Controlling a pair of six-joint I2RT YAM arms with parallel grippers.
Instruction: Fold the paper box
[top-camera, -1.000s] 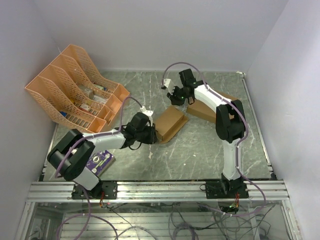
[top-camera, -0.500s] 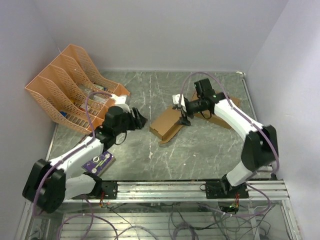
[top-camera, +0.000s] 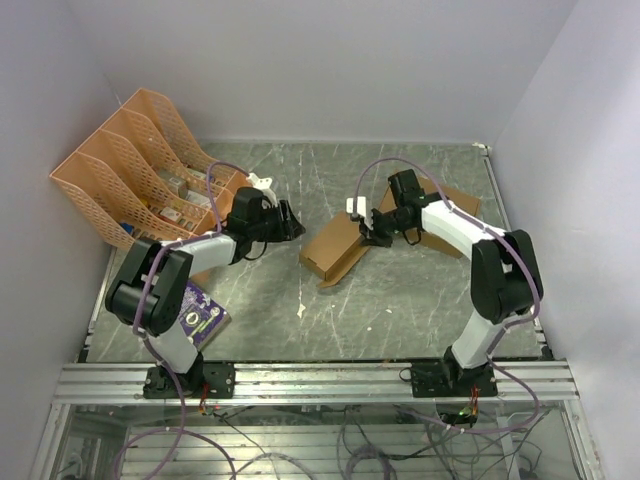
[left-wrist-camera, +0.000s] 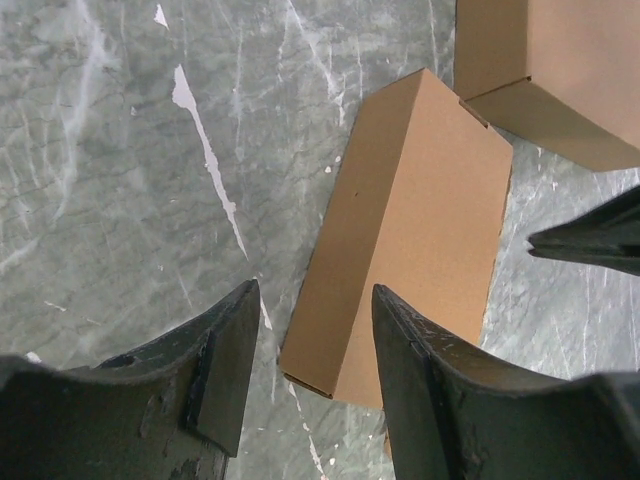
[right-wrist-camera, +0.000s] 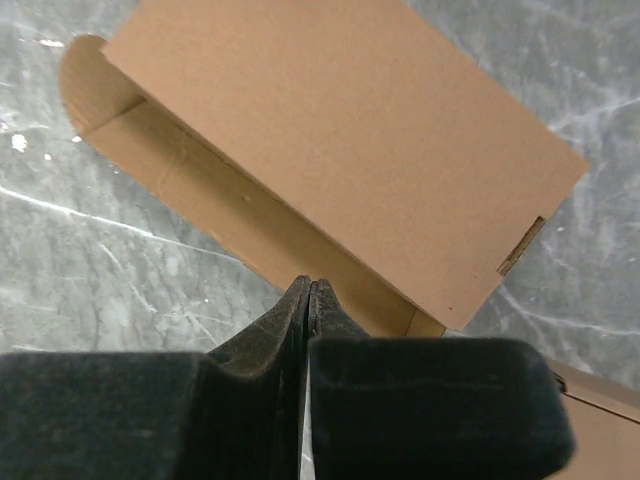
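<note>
Paper box (top-camera: 338, 248) on marbled grey table (top-camera: 400, 300)

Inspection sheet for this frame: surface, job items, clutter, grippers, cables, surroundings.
Surface: grey marbled table, white streaks, one white scrap near the front.
Job's things: paper box lying flat mid-table, not fully closed, ungripped.
Clutter: larger brown box behind the right arm; orange file rack far left; purple item near left.
Grippers: left gripper jaws open, clear of the box; right gripper jaws shut, empty, over the box's edge.
Cables: purple cables looping along both arms; loose wiring under the front rail.
Surroundings: pale walls on three sides.
</note>
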